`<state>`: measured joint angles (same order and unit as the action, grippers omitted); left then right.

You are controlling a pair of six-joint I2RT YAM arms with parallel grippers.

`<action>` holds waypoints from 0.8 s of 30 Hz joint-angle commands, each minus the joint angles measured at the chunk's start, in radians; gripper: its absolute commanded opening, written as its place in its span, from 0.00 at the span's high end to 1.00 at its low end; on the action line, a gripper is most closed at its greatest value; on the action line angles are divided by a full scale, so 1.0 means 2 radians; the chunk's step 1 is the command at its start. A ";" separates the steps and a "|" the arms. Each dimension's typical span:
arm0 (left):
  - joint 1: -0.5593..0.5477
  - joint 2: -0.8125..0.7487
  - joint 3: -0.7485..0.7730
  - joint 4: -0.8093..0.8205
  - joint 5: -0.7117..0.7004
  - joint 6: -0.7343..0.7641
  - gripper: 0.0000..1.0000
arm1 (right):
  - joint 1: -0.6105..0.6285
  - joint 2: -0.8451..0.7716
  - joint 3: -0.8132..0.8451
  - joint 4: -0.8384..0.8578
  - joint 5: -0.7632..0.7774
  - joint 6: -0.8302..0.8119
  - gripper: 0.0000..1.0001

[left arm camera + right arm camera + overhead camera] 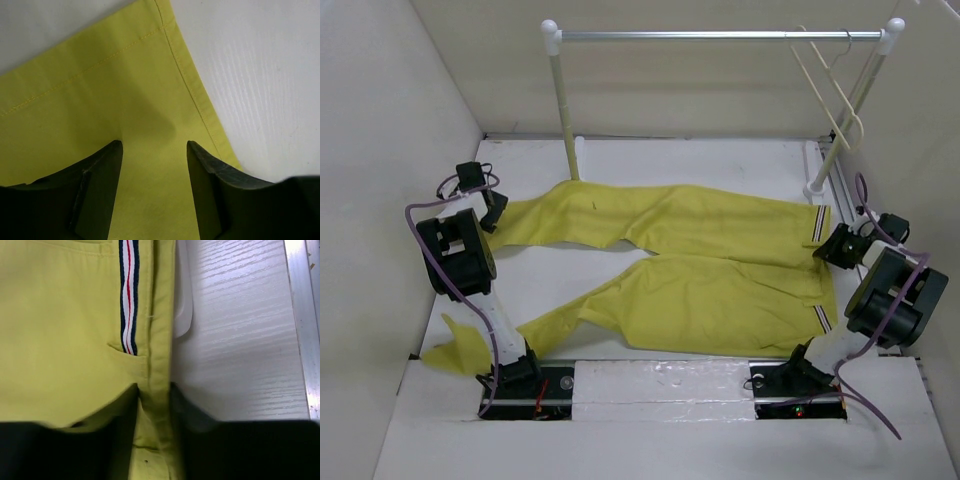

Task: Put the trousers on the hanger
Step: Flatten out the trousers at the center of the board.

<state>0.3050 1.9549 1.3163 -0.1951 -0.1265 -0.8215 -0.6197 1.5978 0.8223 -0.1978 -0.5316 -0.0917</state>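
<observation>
Both ends getting grabbed, hanger untouched

Top: the trousers [700,270] lie flat, the hanger [827,98] hangs far right on the rail [720,35]. Left wrist: left gripper [155,147] half-open astride the cuff [180,75], holding nothing; I'd go deeper. Right wrist: right gripper [154,387] looks pinched on the waistband [161,315]; grip squarely.

Blk arms [460,262] w/ purple cables [413,216]

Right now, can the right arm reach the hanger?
Probably, yes. The hanger hangs at the right end of the rail, above and beyond the right gripper, nothing between them. That gripper looks closed on the trousers at the waistband, so it would need to release first.
</observation>
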 commanded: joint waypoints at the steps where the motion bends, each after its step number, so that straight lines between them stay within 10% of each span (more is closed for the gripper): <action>1: 0.000 -0.012 -0.008 0.005 -0.007 0.003 0.51 | -0.005 -0.008 -0.004 0.026 -0.024 0.014 0.73; 5: 0.000 -0.003 -0.005 0.008 0.000 0.003 0.70 | -0.005 -0.042 0.021 0.007 0.024 0.022 1.00; 14: 0.000 0.033 0.050 -0.008 0.004 0.018 1.00 | -0.019 -0.017 0.129 -0.040 0.089 0.011 1.00; 18: -0.004 0.020 0.057 -0.012 -0.004 0.023 1.00 | -0.024 -0.002 0.150 -0.045 0.100 -0.001 0.89; 20: -0.011 0.003 0.060 -0.013 -0.015 0.024 1.00 | -0.024 -0.007 0.157 -0.055 0.102 -0.006 0.61; 21: -0.011 -0.014 0.058 -0.016 -0.016 0.023 0.94 | -0.012 -0.016 0.158 -0.058 0.093 -0.010 0.45; 24: -0.015 -0.052 0.035 0.003 0.004 0.028 0.74 | 0.003 -0.049 0.151 -0.073 0.067 -0.017 0.41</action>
<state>0.2874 2.0014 1.3926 -0.2070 -0.1280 -0.7853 -0.6521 1.5841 1.0931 -0.3191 -0.3584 -0.0982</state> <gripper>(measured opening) 0.222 0.580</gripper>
